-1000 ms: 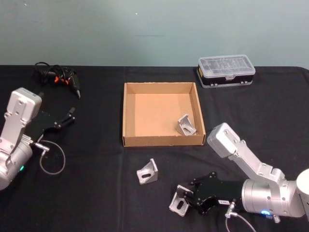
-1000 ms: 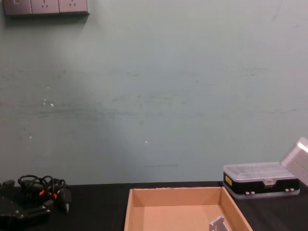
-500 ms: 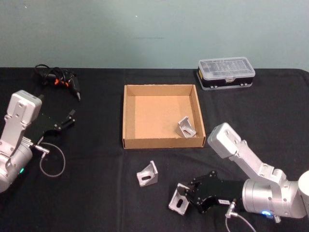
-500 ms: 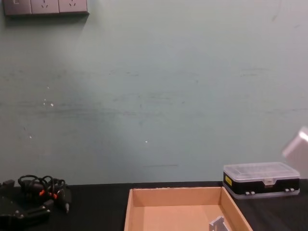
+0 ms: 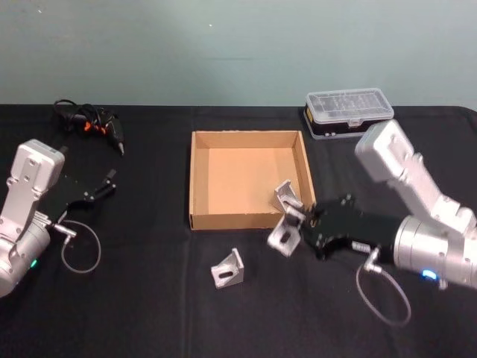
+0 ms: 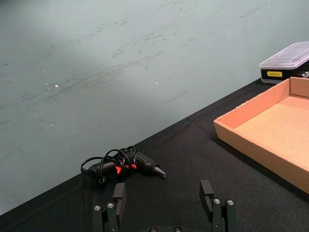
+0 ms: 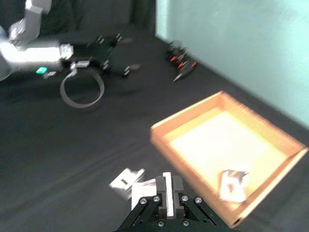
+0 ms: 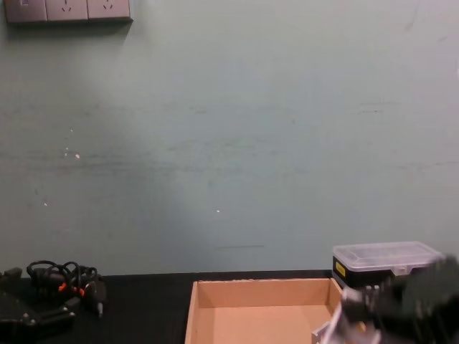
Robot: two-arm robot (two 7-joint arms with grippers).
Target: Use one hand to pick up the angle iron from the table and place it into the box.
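Jaws of the right gripper [image 5: 299, 226] are clamped narrow on the held angle iron [image 5: 283, 233], a light grey bracket. You see this gripper reaching in from the right side of the tabletop [image 5: 149, 298]. The held angle iron is at the near right corner of the box [image 5: 246, 219], where it overlaps the front wall in the head view. It is not yet inside the box. In the right wrist view the held angle iron [image 7: 167, 192] sits between the jaws, with the box [image 7: 186, 112] ahead of it.

Note the second angle iron [image 5: 288, 195], which lies inside the box near the right wall, close to the front corner. The third angle iron [image 5: 227, 268] lies on the tabletop in front of the box, apart from it.

Jaws of the left gripper [image 5: 110, 181] stand wide with nothing between them. This gripper is at the left side of the tabletop, well apart from the box.

A clear-lidded case [image 5: 349, 112] stands beyond the box's far right corner. A black corded tool [image 5: 93, 121] lies at the far left.
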